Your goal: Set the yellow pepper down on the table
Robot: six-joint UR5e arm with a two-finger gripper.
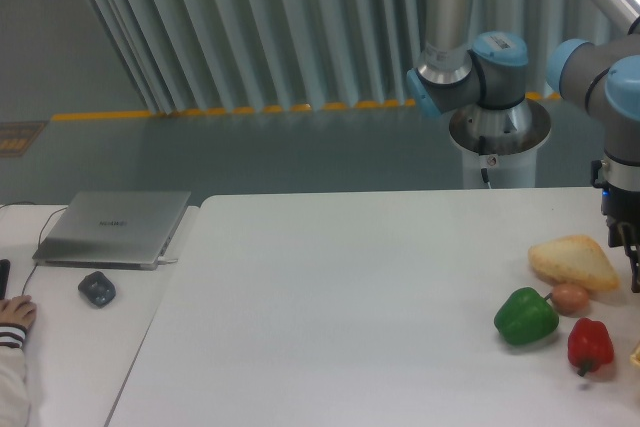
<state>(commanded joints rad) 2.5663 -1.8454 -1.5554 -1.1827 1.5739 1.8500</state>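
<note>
The single camera view shows the arm coming in at the right edge, its claw (632, 265) hanging well above the big white desk (350, 297). Only a dark finger or two is visible before the frame cuts it off, so whether the claw is apart or together cannot be told.

A small pale yellow sliver (636, 355) sits at the frame edge below the claw; it may be the yellow pepper, but too little shows to say.

Left of the claw lie a bread piece (572, 262), an egg (570, 297), a green pepper (526, 316) and a red pepper (590, 344).

Judged by its neighbours, a pepper of this kind should be light, hollow, glossy and slippery; gripping across the lobed body rather than the stem looks safest.
</note>
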